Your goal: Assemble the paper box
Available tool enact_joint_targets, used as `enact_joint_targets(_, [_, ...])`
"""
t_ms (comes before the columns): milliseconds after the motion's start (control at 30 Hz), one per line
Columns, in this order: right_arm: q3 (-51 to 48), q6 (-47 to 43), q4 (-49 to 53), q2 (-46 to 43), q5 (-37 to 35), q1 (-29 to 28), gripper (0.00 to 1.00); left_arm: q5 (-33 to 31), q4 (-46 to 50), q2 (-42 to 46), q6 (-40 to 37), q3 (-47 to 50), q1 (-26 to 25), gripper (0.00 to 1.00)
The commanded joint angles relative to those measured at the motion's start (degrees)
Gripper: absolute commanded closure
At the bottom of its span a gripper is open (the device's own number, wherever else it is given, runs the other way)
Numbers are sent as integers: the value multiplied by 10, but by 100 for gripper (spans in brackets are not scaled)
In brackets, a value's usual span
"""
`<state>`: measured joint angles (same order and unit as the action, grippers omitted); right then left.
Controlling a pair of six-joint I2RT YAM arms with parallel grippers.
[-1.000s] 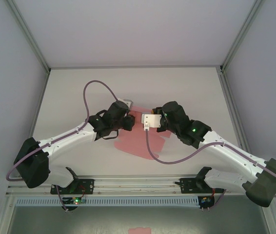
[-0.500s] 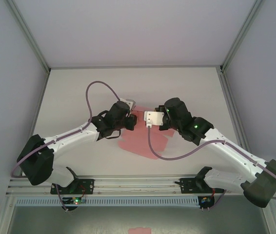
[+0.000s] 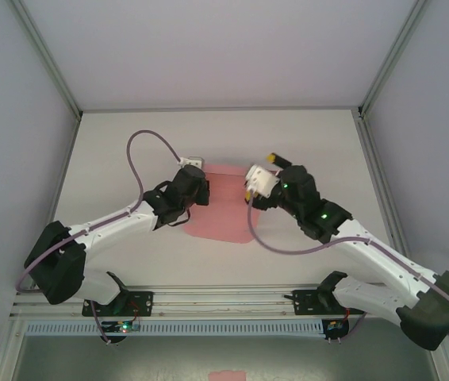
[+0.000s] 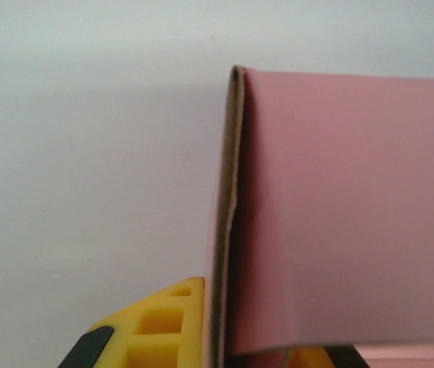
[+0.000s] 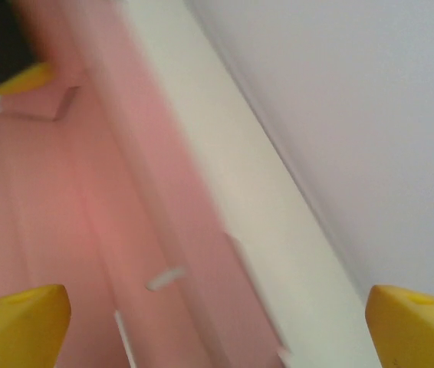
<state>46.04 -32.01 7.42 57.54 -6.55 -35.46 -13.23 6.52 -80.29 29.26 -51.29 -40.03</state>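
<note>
The paper box [image 3: 226, 208] is a pink creased card sheet lying in the middle of the table between my two arms. My left gripper [image 3: 202, 186] is at the sheet's left side. In the left wrist view a folded edge of the paper box [image 4: 332, 215] stands upright, pinched between the yellow fingers [image 4: 163, 330] of the shut left gripper [image 4: 228, 349]. My right gripper [image 3: 270, 163] hovers over the sheet's upper right corner. The blurred right wrist view has its yellow fingertips [image 5: 18, 322] wide apart, the right gripper [image 5: 217, 330] open and holding nothing, above the pink card [image 5: 71, 230].
The white table [image 3: 129, 143] is boxed in by grey walls with metal posts on the left, right and back. Purple cables loop off both wrists. A small pink patch [image 3: 226, 375] lies below the front rail, off the table.
My right gripper has opened, let go of the card and swung up and to the right. The sheet has dropped flatter. My left gripper stays shut on the card's left edge.
</note>
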Motion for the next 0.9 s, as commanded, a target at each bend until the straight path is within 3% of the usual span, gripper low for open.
enact_joint_targets(0, [30,230,29,-31,70,86,2,-45,-62,37,13,21,3,100])
enact_joint_targets(67, [12,270,33,-47,170,156,2,-40,-91,54,12,41,4,100])
enact_joint_targets(167, [-38,283,-6,-62,374,243,2,-15,-154,83,7,79,6,100])
enact_joint_targets(300, [-66,261,-69,-59,500,256,2,21,-176,107,8,94,9,100])
enact_joint_targets(500, [-40,239,-64,-30,531,254,5,31,-144,111,45,80,17,100])
enact_joint_targets(867, [-52,215,-60,-94,448,266,2,-11,-43,134,43,74,45,100])
